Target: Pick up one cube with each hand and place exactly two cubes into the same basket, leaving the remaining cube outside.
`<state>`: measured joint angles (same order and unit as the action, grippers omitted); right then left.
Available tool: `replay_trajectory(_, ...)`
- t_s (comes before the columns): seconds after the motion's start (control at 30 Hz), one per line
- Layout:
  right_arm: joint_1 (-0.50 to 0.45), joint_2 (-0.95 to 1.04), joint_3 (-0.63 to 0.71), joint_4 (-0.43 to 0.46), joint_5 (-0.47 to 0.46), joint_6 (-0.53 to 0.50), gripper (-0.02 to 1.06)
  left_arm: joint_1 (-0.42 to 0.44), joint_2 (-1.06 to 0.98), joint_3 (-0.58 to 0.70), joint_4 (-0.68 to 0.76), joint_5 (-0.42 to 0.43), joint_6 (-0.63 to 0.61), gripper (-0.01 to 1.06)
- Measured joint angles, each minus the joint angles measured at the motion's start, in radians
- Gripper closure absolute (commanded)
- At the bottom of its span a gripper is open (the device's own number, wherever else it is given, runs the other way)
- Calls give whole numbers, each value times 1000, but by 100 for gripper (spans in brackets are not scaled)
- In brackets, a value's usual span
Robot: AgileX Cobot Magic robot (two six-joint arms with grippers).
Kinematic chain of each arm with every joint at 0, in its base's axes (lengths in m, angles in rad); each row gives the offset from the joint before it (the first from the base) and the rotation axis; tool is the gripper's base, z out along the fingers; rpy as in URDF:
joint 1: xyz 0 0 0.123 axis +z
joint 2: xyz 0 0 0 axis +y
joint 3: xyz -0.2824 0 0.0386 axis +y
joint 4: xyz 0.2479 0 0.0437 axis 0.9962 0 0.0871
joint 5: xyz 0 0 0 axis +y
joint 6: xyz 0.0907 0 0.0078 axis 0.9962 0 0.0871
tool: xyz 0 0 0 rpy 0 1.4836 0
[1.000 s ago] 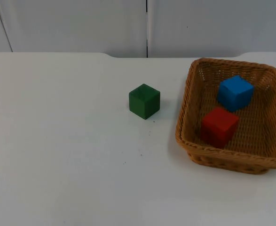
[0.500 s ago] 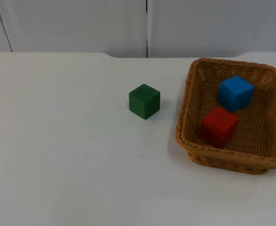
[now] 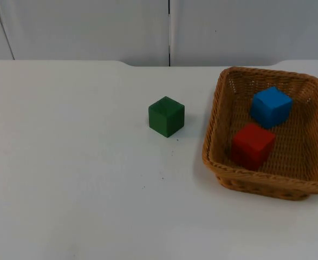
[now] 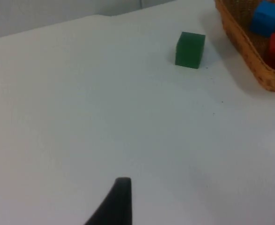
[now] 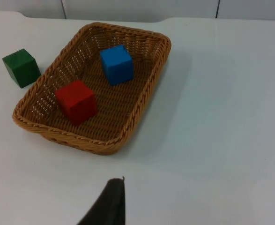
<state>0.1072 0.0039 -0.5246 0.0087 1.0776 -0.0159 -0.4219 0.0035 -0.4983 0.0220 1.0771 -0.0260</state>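
Observation:
A woven basket [image 3: 215, 135] stands on the right side of the white table. Inside it lie a blue cube [image 3: 271, 106] toward the back and a red cube [image 3: 252, 145] toward the front. A green cube [image 3: 166, 116] rests on the table just left of the basket, apart from its rim. My left gripper [image 4: 121, 199] hovers well back from the green cube [image 4: 189, 49], holding nothing that I can see. My right gripper [image 5: 111, 201] hangs in front of the basket [image 5: 104, 146], with the red cube [image 5: 76, 101] and blue cube [image 5: 116, 64] ahead of it. My left arm is moving; my right arm waits.
The grey partition wall [image 3: 169, 30] closes off the table at the back. Open white table surface [image 3: 66, 179] spreads left of and in front of the green cube.

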Motion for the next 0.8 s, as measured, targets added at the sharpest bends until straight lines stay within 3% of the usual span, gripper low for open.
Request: replay_trajectory(0.8, 0, 0, 0, 0, 0, 0, -1, 250, 0, 0, 0, 0, 0, 0)
